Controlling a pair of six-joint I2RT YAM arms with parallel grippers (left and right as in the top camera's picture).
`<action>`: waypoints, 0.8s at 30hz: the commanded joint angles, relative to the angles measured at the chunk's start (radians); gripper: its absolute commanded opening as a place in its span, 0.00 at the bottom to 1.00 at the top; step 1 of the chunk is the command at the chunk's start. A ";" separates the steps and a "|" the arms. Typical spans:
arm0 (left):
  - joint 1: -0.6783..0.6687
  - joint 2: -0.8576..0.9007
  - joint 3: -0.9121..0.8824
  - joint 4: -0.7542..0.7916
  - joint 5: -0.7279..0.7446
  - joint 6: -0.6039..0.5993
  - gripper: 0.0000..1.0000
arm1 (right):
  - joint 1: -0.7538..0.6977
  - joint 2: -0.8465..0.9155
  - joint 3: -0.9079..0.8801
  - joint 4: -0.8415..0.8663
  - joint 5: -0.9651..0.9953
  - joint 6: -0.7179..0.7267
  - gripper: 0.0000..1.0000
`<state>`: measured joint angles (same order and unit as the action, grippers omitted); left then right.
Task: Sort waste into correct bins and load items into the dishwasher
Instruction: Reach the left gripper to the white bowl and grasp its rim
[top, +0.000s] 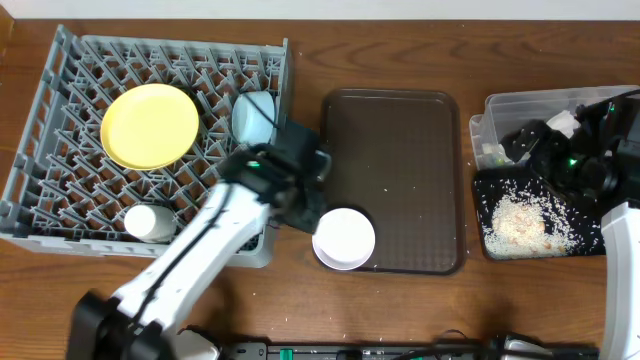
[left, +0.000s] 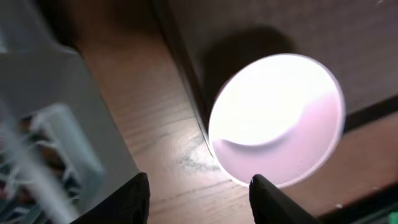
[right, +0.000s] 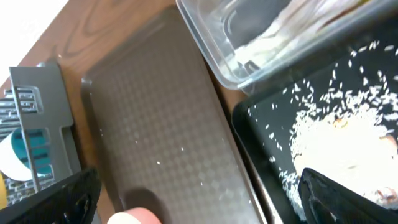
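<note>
Overhead: white bowl (top: 344, 238) straddles the front-left rim of the brown serving tray (top: 400, 150). We note left claw (left: 200, 196) spread, empty, just beside it; right claw (right: 205, 202) spread too. Risk: a shallow pinch tips the bowl onto the desk (top: 450, 300).

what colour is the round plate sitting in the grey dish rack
Yellow: the round plate in the grey plastic dish rack shows best in the overhead view.

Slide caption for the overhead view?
Left gripper open beside the white bowl at a corner of the brown tray; yellow plate, blue bowl and cup in the rack.
</note>
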<state>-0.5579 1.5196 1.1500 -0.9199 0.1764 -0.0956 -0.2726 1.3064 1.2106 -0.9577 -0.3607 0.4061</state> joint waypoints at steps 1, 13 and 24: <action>-0.051 0.089 -0.014 0.006 -0.146 -0.051 0.54 | -0.006 0.001 0.005 -0.011 -0.021 0.008 0.99; -0.122 0.281 -0.014 0.087 0.076 -0.052 0.40 | -0.006 0.001 0.005 -0.011 -0.021 0.008 0.99; -0.189 0.288 -0.014 0.129 0.077 -0.052 0.08 | -0.006 0.001 0.005 -0.007 -0.021 0.008 0.99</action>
<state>-0.7387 1.7969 1.1412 -0.7879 0.2470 -0.1562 -0.2729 1.3067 1.2106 -0.9676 -0.3691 0.4095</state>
